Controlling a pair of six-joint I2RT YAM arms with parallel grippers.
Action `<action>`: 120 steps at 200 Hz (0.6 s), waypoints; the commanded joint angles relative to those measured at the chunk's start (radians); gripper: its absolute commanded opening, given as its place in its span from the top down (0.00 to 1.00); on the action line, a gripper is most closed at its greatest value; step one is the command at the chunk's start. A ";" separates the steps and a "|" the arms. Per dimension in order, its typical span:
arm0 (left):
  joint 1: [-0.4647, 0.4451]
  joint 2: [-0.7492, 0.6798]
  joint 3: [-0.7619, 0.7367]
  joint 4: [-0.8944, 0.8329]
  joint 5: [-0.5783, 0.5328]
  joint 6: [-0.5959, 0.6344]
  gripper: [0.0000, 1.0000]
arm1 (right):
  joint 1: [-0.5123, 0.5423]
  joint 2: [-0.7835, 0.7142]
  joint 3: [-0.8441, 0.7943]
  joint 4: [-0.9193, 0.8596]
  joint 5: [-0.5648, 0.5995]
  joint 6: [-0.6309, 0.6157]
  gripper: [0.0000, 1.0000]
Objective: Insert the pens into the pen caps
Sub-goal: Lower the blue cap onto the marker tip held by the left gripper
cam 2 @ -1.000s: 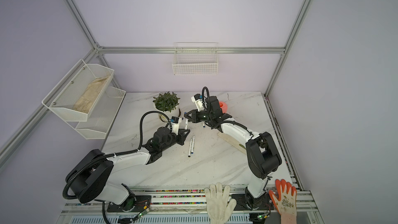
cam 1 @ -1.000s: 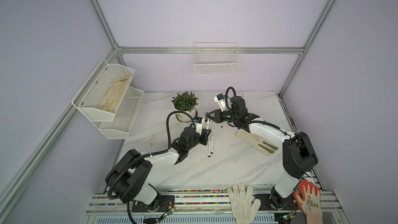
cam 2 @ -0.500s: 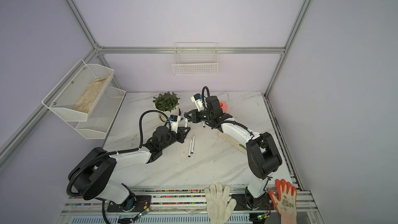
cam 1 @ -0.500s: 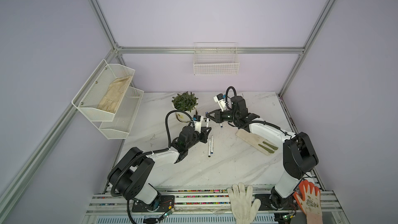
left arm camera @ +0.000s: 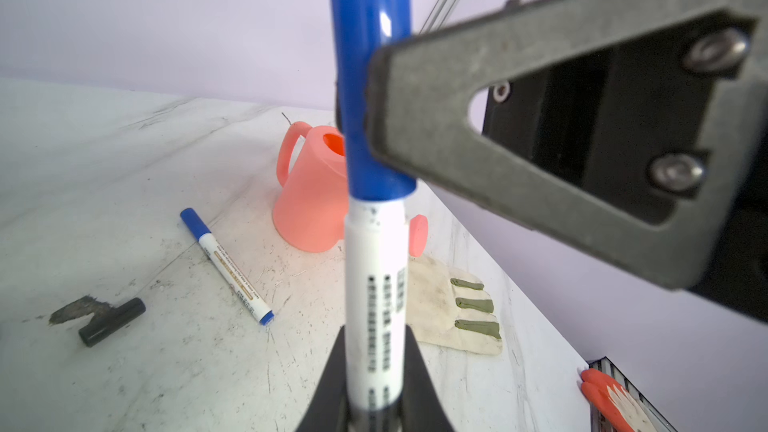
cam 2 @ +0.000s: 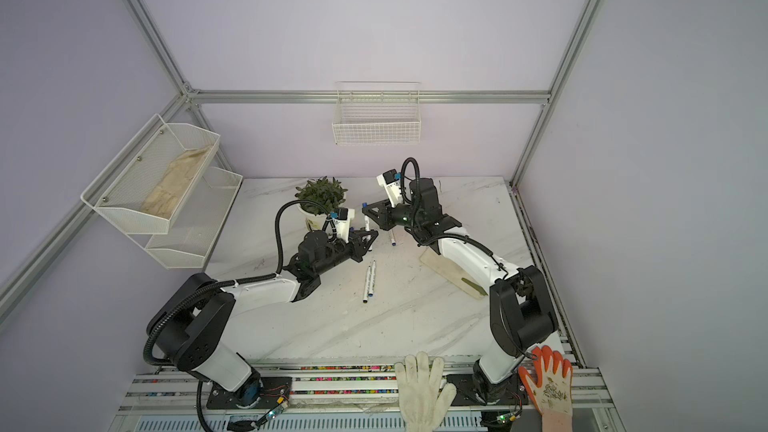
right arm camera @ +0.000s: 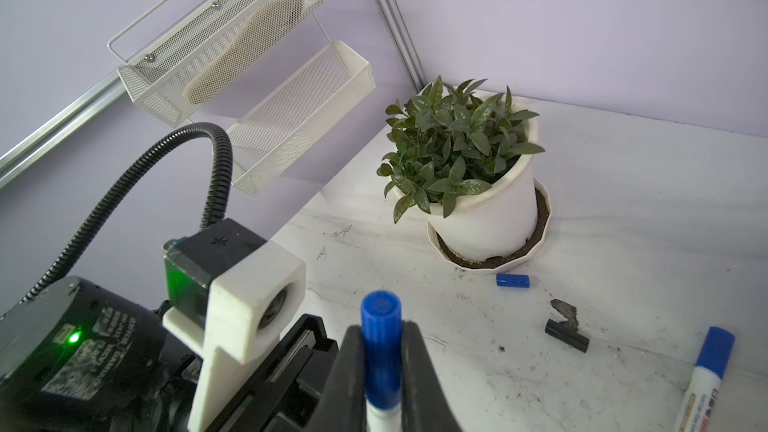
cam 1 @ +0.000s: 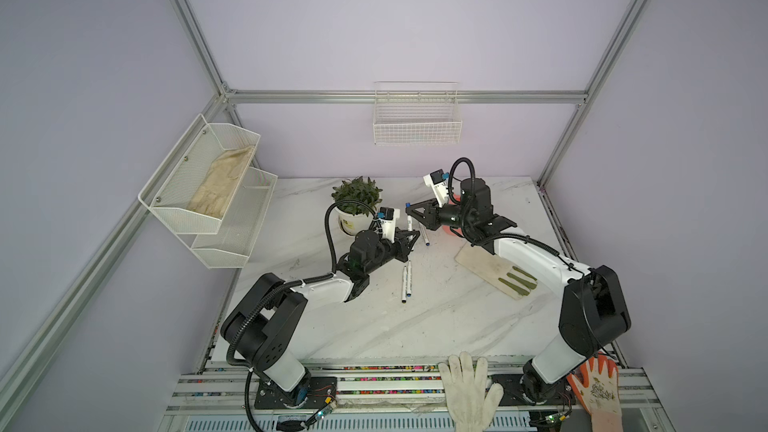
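Note:
My left gripper is shut on the barrel of an upright white pen. A blue pen cap sits over that pen's top end, and my right gripper is shut on this cap. In both top views the two grippers meet tip to tip behind the table's middle. Two pens lie side by side in front of them, and a capped pen lies beside them. A loose blue cap and a black cap lie near the plant pot.
A potted plant stands at the back, left of the grippers. A pink watering can and a work glove sit under the right arm. A dark scrap touches the black cap. Wire shelves hang left; gloves drape the front rail.
My left gripper has carried its pen a little farther back, toward the right gripper. Both grippers stay shut, and the right arm has risen a little.

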 commanded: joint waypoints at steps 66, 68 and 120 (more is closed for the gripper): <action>0.000 -0.020 0.081 0.267 -0.253 0.153 1.00 | 0.050 -0.025 -0.047 -0.237 -0.190 -0.066 1.00; 0.001 -0.020 0.077 0.273 -0.254 0.154 1.00 | 0.050 -0.027 -0.048 -0.232 -0.189 -0.065 1.00; -0.033 -0.016 0.008 0.360 -0.246 0.227 1.00 | 0.050 -0.043 -0.024 -0.193 -0.143 -0.047 0.91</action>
